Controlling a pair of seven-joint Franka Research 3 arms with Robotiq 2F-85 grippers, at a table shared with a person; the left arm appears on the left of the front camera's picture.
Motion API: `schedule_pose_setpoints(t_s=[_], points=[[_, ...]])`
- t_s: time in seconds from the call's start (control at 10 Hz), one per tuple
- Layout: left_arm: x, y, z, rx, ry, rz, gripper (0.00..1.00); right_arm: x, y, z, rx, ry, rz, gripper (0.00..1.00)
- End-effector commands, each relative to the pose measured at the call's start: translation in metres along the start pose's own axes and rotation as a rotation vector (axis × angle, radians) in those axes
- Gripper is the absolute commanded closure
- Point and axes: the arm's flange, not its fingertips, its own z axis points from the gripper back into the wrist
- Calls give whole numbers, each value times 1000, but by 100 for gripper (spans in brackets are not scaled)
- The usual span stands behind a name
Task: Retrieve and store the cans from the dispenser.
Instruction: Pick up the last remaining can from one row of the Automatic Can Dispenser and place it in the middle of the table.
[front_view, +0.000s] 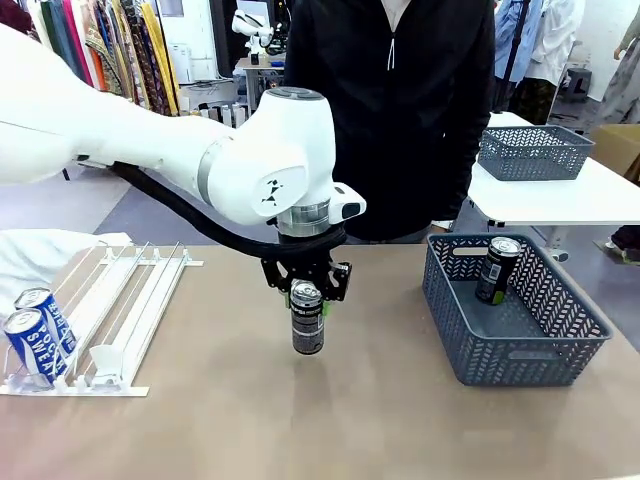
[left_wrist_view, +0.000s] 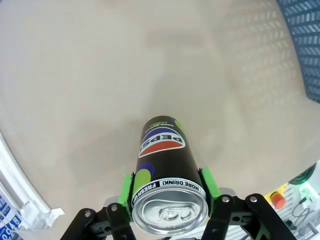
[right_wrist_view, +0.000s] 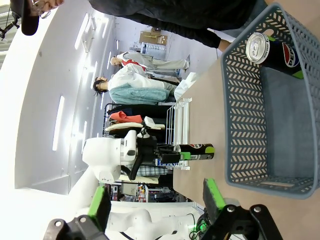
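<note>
At the table's left edge, the dispenser (front_view: 120, 300) held two blue cans (front_view: 30, 345) lying at its near end. Toward the middle, the left gripper (front_view: 306, 288) pointed straight down. Its green pads (left_wrist_view: 126, 192) were clamped on the sides of an upright black Pepsi can (front_view: 307, 322), just below the rim. Whether the can's base touched the table (front_view: 250, 420) could not be told. To the right, a second black can (front_view: 497, 270) stood slightly tilted inside the grey basket (front_view: 520, 355). The right gripper (right_wrist_view: 156, 199) faced that basket with jaws apart, holding nothing.
</note>
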Motion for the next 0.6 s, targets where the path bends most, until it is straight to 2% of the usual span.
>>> schedule_pose_setpoints(t_s=[0.0, 0.4, 0.5], points=[[8, -5, -2, -19, 33, -17, 100, 1, 3, 1, 11, -1, 8, 0], [11, 1, -14, -22, 21, -18, 100, 1, 3, 1, 11, -1, 8, 0], [11, 0, -14, -25, 26, -17, 97, 1, 3, 1, 11, -1, 8, 0]])
